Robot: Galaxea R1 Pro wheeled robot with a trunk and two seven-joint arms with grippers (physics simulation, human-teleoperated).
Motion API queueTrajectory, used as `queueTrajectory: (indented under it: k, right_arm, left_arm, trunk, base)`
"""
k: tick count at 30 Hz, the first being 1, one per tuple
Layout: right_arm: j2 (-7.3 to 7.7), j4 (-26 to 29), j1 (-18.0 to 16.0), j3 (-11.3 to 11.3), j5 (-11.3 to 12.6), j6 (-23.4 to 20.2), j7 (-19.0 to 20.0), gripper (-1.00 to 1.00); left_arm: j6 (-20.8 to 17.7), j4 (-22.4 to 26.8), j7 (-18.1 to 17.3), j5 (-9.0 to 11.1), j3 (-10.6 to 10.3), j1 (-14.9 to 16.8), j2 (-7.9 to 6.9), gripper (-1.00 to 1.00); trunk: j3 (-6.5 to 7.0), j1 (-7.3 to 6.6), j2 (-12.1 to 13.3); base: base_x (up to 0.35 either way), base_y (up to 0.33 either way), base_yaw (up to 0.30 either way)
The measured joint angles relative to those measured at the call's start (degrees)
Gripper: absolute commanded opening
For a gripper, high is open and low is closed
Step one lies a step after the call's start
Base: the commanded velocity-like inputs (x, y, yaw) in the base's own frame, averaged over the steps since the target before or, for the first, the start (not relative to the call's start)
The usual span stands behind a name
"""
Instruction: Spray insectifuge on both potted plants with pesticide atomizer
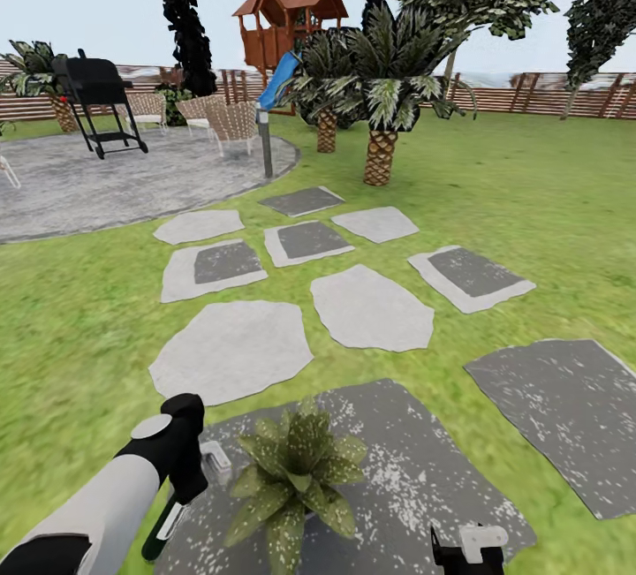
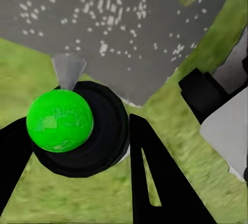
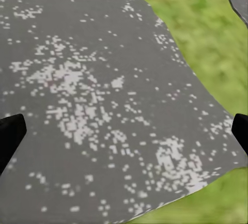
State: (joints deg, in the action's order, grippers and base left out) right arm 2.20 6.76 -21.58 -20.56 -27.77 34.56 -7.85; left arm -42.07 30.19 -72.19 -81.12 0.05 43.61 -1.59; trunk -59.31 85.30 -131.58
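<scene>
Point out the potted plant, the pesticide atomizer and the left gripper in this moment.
potted plant point(image 1: 296, 469), head view, on the middle of its leaf rosette.
pesticide atomizer point(image 2: 60, 120), left wrist view, on its round green body between the fingers.
left gripper point(image 1: 181, 491), head view, beside the plant, closed around the bottle.

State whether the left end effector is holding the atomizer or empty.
Holding it: the left end effector is shut on the pesticide atomizer, whose green body sits between its fingers.
</scene>
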Motion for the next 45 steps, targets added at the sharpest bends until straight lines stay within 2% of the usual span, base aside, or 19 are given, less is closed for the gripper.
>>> queueTrajectory:
  k: [5,9,14,21,26,31,33,40,43,45]
  right_arm:
    - [0.00,0.00,0.00,0.00,0.00,0.00,0.00,1.00]
    - [-0.08,0.03,0.00,0.00,0.03,0.00,0.00,1.00]
    - [-0.09,0.01,0.01,0.00,0.09,-0.01,0.02,1.00]
    - [-0.09,0.01,0.01,0.00,0.09,-0.01,0.02,1.00]
    - [-0.08,0.02,0.01,0.00,0.08,0.00,0.01,1.00]
    - [-0.09,0.02,0.00,0.00,0.09,0.00,0.00,1.00]
    - [-0.09,0.01,0.00,0.00,0.09,0.00,0.00,1.00]
    - [-0.09,0.01,0.00,0.00,0.09,0.00,0.00,1.00]
    - [-0.09,0.04,0.00,0.00,0.09,0.00,0.00,1.00]
    - [-0.07,0.03,0.00,0.01,0.06,0.00,0.00,1.00]
  left_arm:
    - [-0.05,-1.49,1.12,0.22,0.08,-0.68,0.01,-1.00]
    - [0.03,-1.59,1.26,1.89,0.38,-0.73,0.03,-1.00]
    - [0.04,-1.58,1.32,2.18,0.48,-0.71,0.01,-1.00]
    - [-0.05,-0.77,1.40,2.21,0.61,-0.70,0.09,-1.00]
    - [0.01,-0.79,1.45,2.60,0.56,-0.70,0.65,-1.00]
    - [0.10,-0.42,1.47,5.00,0.61,-0.66,1.17,-1.00]
    - [0.13,-0.40,1.50,5.22,0.57,-0.65,1.15,-1.00]
    - [0.14,-1.34,1.63,5.33,0.50,-0.76,-0.23,-1.00]
    - [0.16,-1.42,2.12,5.33,0.49,-0.82,-1.57,-1.00]
    - [0.21,-1.54,2.27,5.40,0.46,-0.88,-3.23,-1.00]
  trunk:
    - [0.00,0.01,0.00]
    - [0.00,0.04,0.00]
    - [0.00,0.03,0.00]
    - [0.00,0.00,0.00]
    - [0.00,0.01,0.00]
    - [0.00,0.01,0.00]
    - [0.00,0.01,0.00]
    - [0.00,0.01,0.00]
    - [0.00,0.01,0.00]
    - [0.00,0.01,0.00]
  base:
    - [0.002,0.002,0.000]
    - [-0.231,0.026,-0.020]
    - [-0.253,0.200,-0.219]
    - [0.025,0.329,-0.263]
    - [0.005,0.032,-0.256]
    - [0.000,0.001,-0.078]
    - [0.000,0.000,-0.005]
    - [0.000,0.000,0.000]
    - [0.000,0.000,0.000]
    - [0.000,0.000,0.000]
